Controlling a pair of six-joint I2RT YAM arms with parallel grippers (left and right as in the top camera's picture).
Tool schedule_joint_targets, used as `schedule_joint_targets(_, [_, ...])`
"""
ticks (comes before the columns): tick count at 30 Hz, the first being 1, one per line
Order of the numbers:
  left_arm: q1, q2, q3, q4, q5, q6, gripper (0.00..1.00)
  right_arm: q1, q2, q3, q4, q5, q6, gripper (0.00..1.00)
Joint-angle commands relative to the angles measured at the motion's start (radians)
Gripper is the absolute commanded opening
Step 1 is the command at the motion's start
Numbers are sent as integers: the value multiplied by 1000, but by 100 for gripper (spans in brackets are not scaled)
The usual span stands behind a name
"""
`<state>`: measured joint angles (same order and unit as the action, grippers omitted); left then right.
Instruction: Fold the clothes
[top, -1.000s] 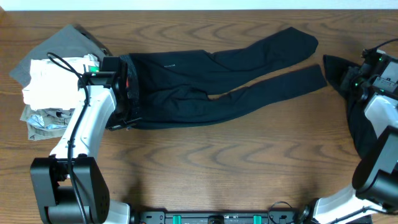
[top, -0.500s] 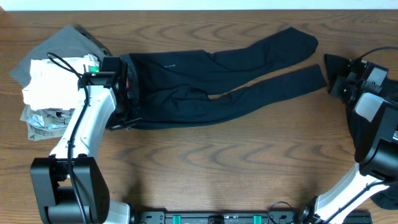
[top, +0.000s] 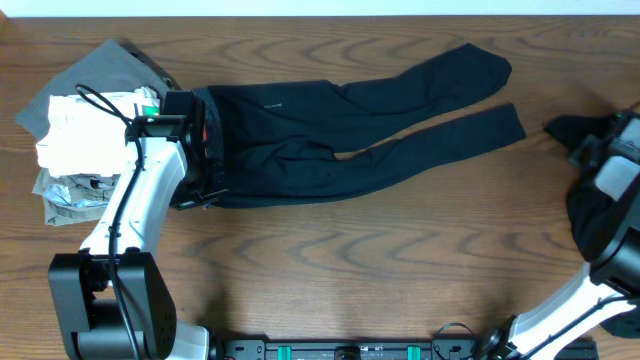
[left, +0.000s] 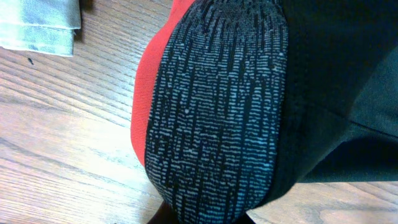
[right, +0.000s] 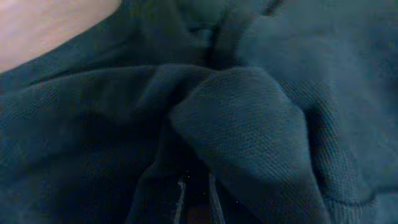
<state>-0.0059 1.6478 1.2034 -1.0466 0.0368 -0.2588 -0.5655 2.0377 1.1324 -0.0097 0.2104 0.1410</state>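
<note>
Black trousers (top: 340, 130) flat on table (top: 350, 260); L hand (top: 200, 125) pinching waistband (left: 217, 112).

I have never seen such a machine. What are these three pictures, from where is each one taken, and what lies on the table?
Two robot arms work at a wooden table. One picture looks down from above; the other two come from cameras on the wrists. Black trousers lie spread out, beside a pile of grey and white clothes. The left end effector is closed on the trousers' grey, red-edged waistband. The right end effector is at a dark garment; whether it grips, I cannot tell.
</note>
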Motion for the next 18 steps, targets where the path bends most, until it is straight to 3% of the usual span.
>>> schedule_joint_targets(1, [0,0,-5,-3,-21,-5,6,-59,27,25,-58,78,77,14])
schedule_joint_targets(6, [0,0,-5,-3,-22,-5,6,-84,3,109,-175,77,92,14])
schedule_joint_targets(8, [0,0,-5,-3,-22,-5,6,-81,-17,137,-198,52,89,20])
schedule_joint_targets(12, [0,0,-5,-2,-22,-5,6,-57,-82,175,-203,-150,-29,32])
schedule_joint_targets(18, [0,0,-5,-2,-22,-5,6,16,-179,182,-228,-402,-167,35])
